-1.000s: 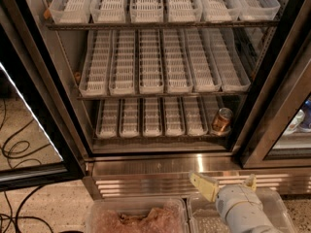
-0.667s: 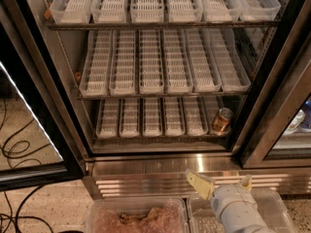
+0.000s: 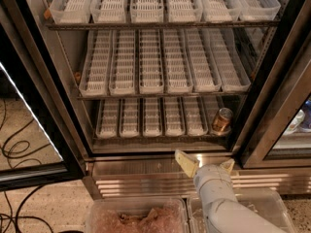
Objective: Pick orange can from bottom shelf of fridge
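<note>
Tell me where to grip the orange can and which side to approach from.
Grip the orange can across its round side, mid-height, coming straight in from the front. It appears upright at the right end of the bottom shelf, close to the fridge wall, with the rack above likely blocking a top grasp. The gripper hangs open below, before the base trim.

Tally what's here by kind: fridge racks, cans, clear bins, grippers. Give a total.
Racks: 3 (top rack, middle rack, bottom shelf)
Cans: 1 (orange can, right end of the bottom shelf)
Clear bins: 2 (left bin, right bin)
Grippers: 1 (gripper, open, in front of the fridge base trim, below the can)
Total: 7
</note>
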